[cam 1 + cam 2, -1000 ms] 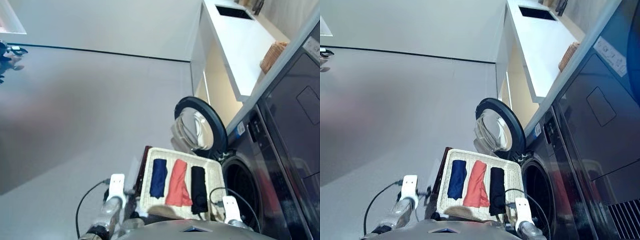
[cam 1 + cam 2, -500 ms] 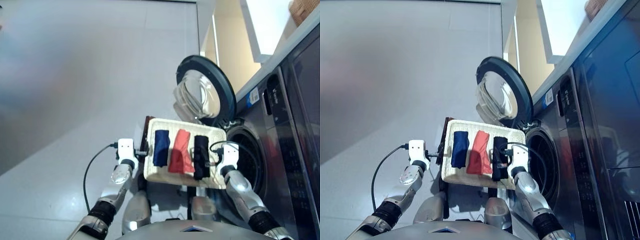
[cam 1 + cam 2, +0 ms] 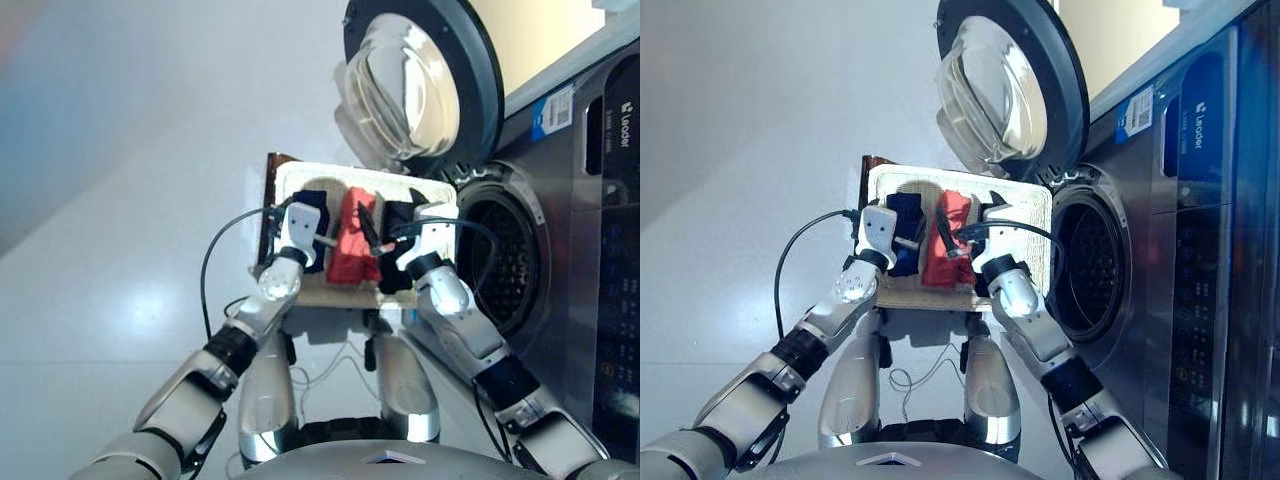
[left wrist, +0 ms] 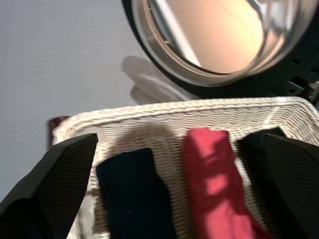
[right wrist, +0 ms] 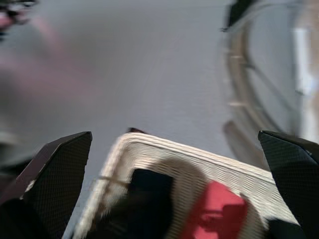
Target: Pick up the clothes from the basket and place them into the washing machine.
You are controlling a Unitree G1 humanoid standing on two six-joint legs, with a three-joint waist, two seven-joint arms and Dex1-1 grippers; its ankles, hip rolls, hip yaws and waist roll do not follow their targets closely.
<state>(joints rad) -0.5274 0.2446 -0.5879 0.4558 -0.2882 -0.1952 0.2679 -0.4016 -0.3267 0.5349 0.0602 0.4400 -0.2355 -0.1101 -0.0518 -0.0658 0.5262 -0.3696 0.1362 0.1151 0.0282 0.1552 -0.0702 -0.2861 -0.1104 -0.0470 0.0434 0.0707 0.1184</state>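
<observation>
Clothes (image 3: 352,236) in basket (image 3: 300,178), both pincers apart

Basket (image 4: 209,112), centre of the left wrist view: cream-white, woven wicker weave pattern. Inside it, three plain cloths without print: navy blue cloth (image 4: 132,196) lower left of centre, red-orange cloth (image 4: 214,189) lower centre, black cloth (image 3: 398,218) at centre of the left eye view. Washing machine (image 3: 590,230), right side of the left eye view: dark grey body, blue-and-white label near upper right, pale lettering on the dark panel. Porthole door (image 3: 420,75), top centre: dark rim, clear glass. Drum interior dark, dotted with perforations. Floor (image 3: 120,200), left: pale grey, plain. Gripper fingers (image 4: 60,174): black, fine cross-hatched texture.
</observation>
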